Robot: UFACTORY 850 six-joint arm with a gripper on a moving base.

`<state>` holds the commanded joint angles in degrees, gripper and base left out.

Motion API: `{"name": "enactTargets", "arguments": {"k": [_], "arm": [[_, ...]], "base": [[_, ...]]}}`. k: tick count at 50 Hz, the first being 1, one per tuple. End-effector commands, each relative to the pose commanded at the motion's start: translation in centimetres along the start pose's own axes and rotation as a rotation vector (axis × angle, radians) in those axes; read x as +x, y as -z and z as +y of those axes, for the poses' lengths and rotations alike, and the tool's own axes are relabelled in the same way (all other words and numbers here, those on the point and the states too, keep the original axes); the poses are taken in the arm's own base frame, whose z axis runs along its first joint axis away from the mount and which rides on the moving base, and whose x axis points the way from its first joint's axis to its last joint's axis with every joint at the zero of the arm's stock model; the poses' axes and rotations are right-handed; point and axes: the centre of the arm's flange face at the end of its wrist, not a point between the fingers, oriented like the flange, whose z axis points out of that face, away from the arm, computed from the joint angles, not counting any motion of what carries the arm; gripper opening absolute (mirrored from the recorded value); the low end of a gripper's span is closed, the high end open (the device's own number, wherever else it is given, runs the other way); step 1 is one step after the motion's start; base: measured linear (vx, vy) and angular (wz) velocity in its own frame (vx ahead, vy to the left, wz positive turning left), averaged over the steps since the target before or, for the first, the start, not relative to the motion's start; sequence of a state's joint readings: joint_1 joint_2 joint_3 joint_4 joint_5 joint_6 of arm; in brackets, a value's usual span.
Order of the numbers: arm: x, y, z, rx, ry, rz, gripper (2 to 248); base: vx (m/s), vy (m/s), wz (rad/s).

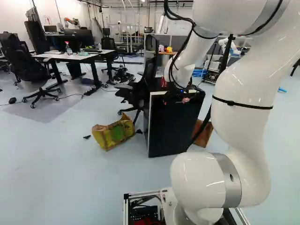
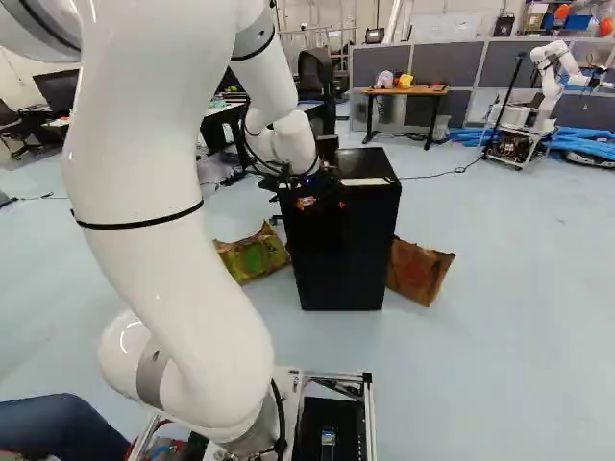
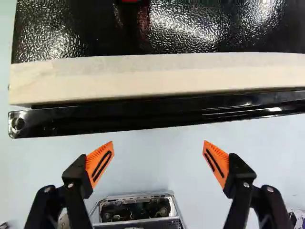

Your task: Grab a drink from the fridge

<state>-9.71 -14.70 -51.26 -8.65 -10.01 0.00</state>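
while your gripper point(image 3: 158, 143) stands open by the near top edge of the fridge point(image 2: 344, 250), find the free side of its door point(image 3: 143, 114) before pulling gently; the drink is unseen, presumably inside.

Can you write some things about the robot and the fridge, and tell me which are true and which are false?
1. The gripper has orange pads. True.
2. The fridge is bright red. False: its front is black.
3. The gripper is holding a drink. False: its fingers are wide apart with nothing between them.
4. A yellow-green bag is on the floor near the fridge. True.
5. The brown bag is on top of the fridge. False: it is on the floor by the fridge.
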Motion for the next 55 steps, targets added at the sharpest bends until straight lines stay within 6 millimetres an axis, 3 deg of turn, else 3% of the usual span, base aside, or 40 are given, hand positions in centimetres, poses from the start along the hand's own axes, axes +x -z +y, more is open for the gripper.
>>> {"name": "enactTargets", "arguments": {"k": [55], "arm": [[0.45,0.01,0.00,0.000,0.000,0.050,247]], "base": [[0.000,0.000,0.000]]}}
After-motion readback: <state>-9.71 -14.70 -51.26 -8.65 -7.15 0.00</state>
